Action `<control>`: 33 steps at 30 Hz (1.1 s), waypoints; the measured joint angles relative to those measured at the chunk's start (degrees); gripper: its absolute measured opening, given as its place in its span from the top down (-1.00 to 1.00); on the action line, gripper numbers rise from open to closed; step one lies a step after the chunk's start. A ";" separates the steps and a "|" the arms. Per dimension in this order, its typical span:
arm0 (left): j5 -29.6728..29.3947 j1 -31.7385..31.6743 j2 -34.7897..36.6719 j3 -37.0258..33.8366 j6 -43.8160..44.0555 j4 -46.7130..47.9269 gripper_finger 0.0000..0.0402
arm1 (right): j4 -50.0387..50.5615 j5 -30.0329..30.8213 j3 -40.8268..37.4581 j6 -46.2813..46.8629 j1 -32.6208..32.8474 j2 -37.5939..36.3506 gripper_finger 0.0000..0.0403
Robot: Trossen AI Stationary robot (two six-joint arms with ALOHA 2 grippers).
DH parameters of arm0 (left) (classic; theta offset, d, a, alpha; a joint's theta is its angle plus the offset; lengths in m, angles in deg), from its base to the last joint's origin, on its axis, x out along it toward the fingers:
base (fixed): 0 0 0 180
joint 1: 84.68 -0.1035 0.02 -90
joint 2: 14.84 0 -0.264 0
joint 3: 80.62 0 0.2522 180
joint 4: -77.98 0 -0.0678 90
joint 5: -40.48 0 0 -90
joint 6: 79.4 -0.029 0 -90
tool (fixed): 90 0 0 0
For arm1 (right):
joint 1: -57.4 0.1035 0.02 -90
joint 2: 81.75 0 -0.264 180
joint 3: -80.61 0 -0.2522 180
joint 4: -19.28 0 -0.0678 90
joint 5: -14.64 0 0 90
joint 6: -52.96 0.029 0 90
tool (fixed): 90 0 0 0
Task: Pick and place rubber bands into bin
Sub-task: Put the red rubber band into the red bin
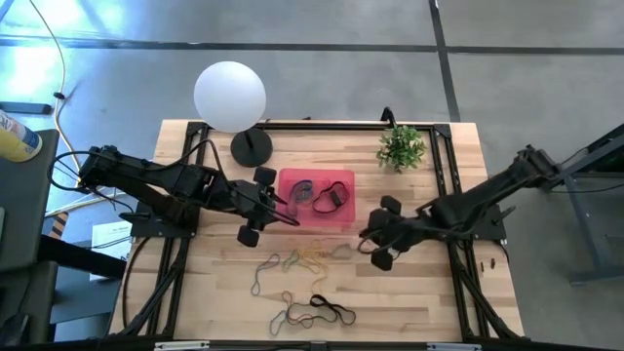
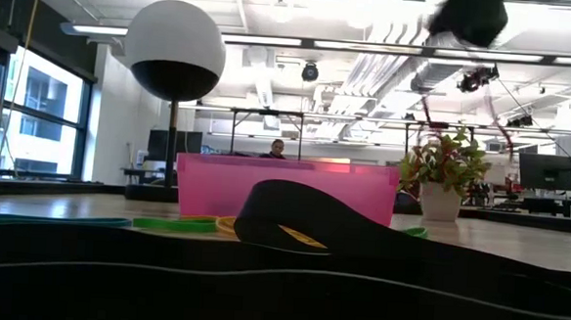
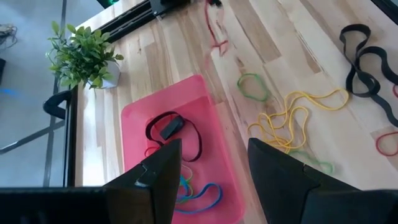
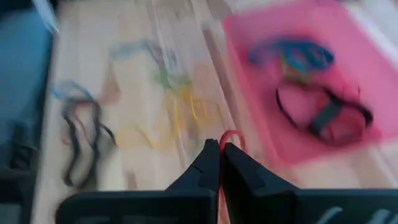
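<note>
A wide black rubber band (image 2: 292,224) lies closest to the low camera on the pale wooden desk (image 1: 419,302), with the shallow translucent pink plastic bin (image 2: 284,184) standing behind it. The right tool (image 4: 219,152) is clenched on a thin red rubber band (image 4: 230,138), which loops up from between its fingertips; seen from above, that tool (image 1: 369,242) hangs just off the bin's right corner, the arm reaching in low from the desk's right edge. The step in hand appears to be the carry: the next move calls for swinging the band over the bin's rim and letting go well inside the wall, since so light a loop could cling to a finger or drape over the edge. The left tool (image 3: 214,171) stands released and empty over the bin's left side, its arm stretched from the left. Black, blue and red bands (image 1: 322,195) already lie in the bin; yellow, green and tan bands (image 1: 307,258) remain scattered on the desk in front of it, with more black ones (image 1: 317,312) nearer the front edge.
</note>
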State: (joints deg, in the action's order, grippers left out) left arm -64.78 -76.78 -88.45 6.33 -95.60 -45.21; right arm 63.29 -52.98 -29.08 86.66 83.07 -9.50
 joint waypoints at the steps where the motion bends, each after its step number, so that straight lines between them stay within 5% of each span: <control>1: -0.20 0.00 0.00 -0.02 0.00 -0.02 0.14 | -0.59 -0.07 0.56 -1.30 0.00 -0.51 1.00; 20: -2.52 0.00 0.00 -0.02 0.00 -1.53 0.14 | 5.39 7.96 11.07 -15.01 -3.18 -1.11 1.00; 33: -3.55 0.00 -0.02 -0.02 -1.50 -6.64 0.14 | -0.29 0.00 11.11 -27.44 -18.55 7.31 1.00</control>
State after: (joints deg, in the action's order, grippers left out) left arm -68.34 -76.78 -88.47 6.31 -97.11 -51.85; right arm 62.99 -52.98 -17.97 59.22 64.52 -2.19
